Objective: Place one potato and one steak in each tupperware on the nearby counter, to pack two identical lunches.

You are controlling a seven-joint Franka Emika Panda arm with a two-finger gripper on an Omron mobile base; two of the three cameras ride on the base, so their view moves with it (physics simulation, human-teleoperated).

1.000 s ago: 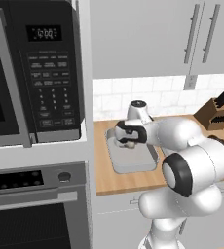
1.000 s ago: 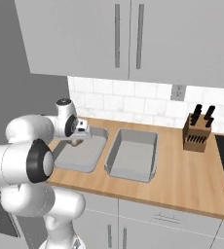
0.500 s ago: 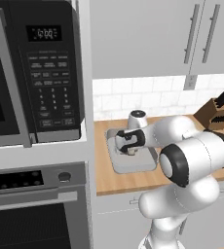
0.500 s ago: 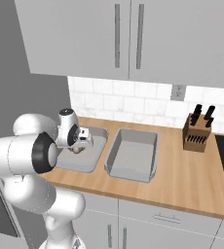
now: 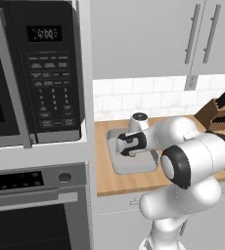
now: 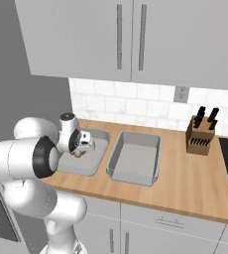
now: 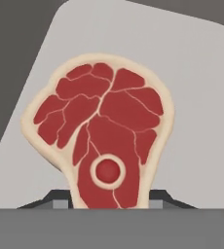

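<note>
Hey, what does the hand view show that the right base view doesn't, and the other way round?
The hand view shows a raw red steak with a pale fat rim and a round bone, close up, over the light-grey floor of a tupperware.

The right base view shows the second tupperware, which looks empty, the knife block, the wood counter, the upper cabinets and the hand hanging low over the left tray.

Both show that left tupperware.
</note>
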